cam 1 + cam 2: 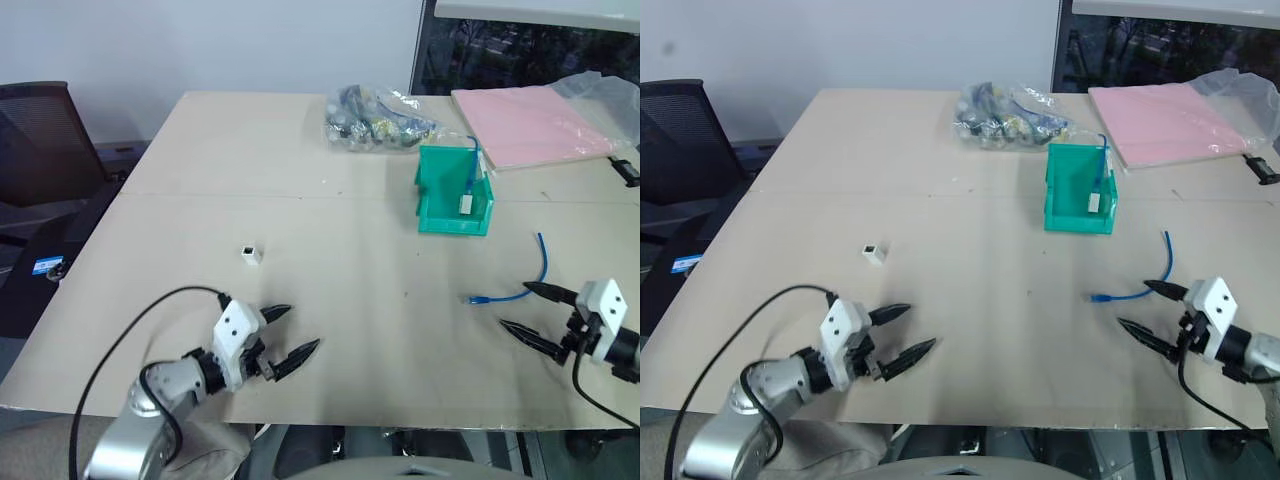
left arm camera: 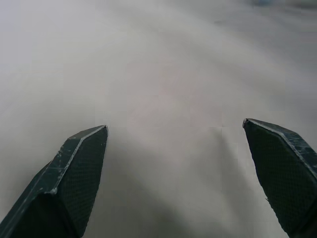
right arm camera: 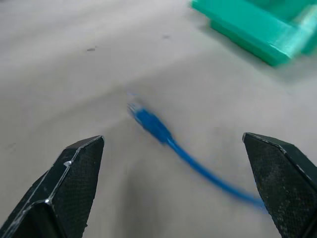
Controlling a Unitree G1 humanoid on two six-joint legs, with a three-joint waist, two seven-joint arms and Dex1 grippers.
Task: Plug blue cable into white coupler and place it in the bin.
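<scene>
The short bright-blue network cable (image 1: 520, 283) lies loose on the right of the beige table (image 1: 330, 230), just beyond the right gripper (image 1: 528, 309), whose jaws are spread and empty. The tiny white boxy coupler (image 1: 251, 254) sits apart, left of centre, beyond the spread, empty left gripper (image 1: 293, 332). The teal-green plastic bin (image 1: 452, 190) stands farther back. Best to straddle the cable close behind its clear plug before closing
</scene>
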